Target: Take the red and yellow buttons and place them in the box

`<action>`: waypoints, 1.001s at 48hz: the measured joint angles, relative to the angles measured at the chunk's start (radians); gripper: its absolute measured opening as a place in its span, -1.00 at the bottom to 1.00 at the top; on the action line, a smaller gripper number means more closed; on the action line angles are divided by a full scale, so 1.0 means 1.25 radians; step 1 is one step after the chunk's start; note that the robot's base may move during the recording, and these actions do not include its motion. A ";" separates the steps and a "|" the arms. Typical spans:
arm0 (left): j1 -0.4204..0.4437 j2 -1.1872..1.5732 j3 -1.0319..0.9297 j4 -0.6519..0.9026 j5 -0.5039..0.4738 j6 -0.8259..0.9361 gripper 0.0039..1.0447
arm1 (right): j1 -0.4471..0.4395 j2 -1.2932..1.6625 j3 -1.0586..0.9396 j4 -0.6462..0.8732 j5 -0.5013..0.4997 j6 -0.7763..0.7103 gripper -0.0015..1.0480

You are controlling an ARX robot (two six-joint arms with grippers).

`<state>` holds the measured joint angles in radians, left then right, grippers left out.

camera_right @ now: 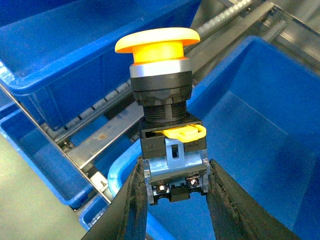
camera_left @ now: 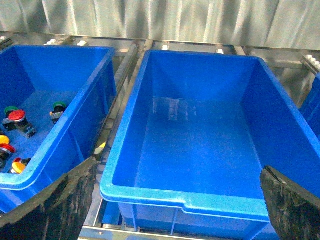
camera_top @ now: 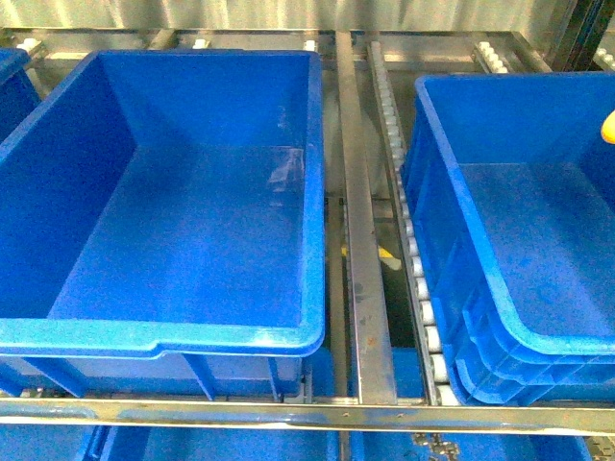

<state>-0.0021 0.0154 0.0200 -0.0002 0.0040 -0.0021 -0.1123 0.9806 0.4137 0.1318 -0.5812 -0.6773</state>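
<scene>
While left fingers point(camera_left: 56, 206) gape, right fingers point(camera_right: 131, 202) clamp yellow button point(camera_right: 164, 95).

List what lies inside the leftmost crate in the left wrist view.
Red buttons, yellow buttons and green buttons on its floor; its near rim hides the rest.

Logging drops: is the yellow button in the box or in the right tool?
Held: the right tool is shut on the terminal block of the yellow button, in the air, not in the box.
</scene>
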 joint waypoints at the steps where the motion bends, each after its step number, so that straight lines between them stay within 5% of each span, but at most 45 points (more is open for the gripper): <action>1: 0.000 0.000 0.000 0.000 -0.002 0.000 0.85 | 0.004 0.009 0.000 0.010 -0.003 0.001 -0.50; 21: 0.000 0.000 0.000 0.000 -0.003 0.000 0.85 | 0.016 0.484 0.284 0.198 0.083 0.128 -0.50; 48: 0.000 0.000 0.000 0.000 -0.003 0.000 0.85 | -0.011 0.987 0.802 0.088 0.241 0.376 -0.50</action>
<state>-0.0017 0.0154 0.0200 -0.0002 0.0002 -0.0025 -0.1265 2.2147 1.4162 0.2413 -0.2802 -0.2070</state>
